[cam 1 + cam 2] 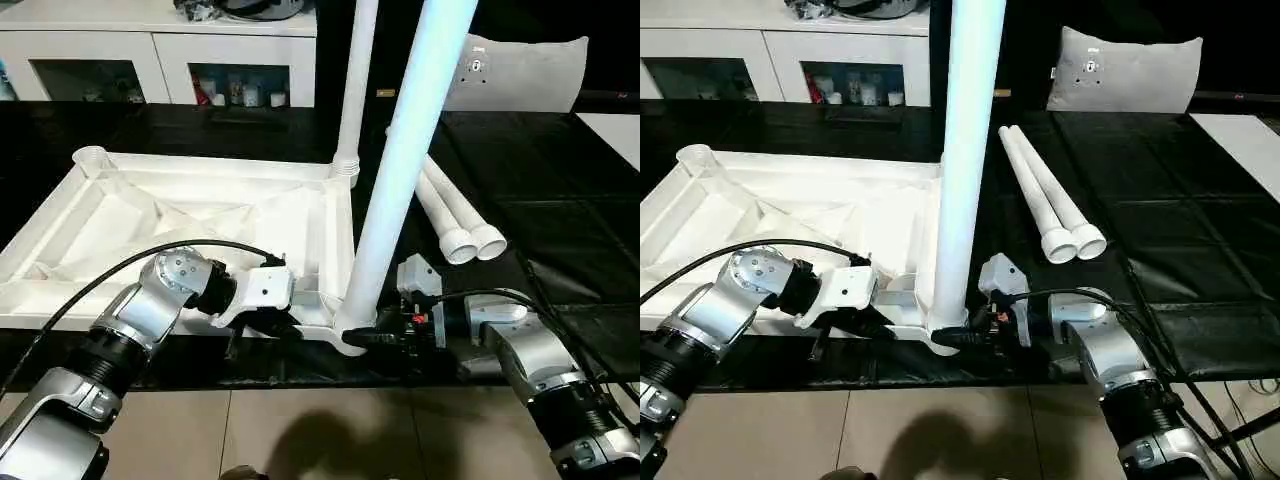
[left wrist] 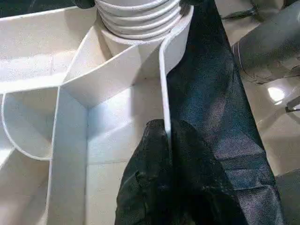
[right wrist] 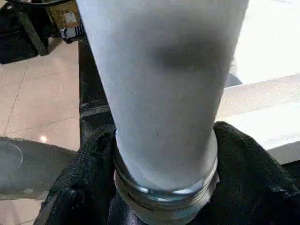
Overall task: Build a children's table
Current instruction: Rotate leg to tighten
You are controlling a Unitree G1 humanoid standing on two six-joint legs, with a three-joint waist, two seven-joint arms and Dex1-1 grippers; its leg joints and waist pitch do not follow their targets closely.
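Two grippers hold a table upside down on a black mat.

The right gripper has its fingers round the bottom of a leg standing in the near corner socket; the left gripper is pinched tight on the near rim of the top; a second leg stands in the far corner; two more legs lie side by side on the mat, to the right; a cabinet and a pillow sit far back.

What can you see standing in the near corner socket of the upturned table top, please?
A white leg stands upright in the near corner socket of the table top. The right gripper clasps its base, hiding how deeply its threaded end sits.
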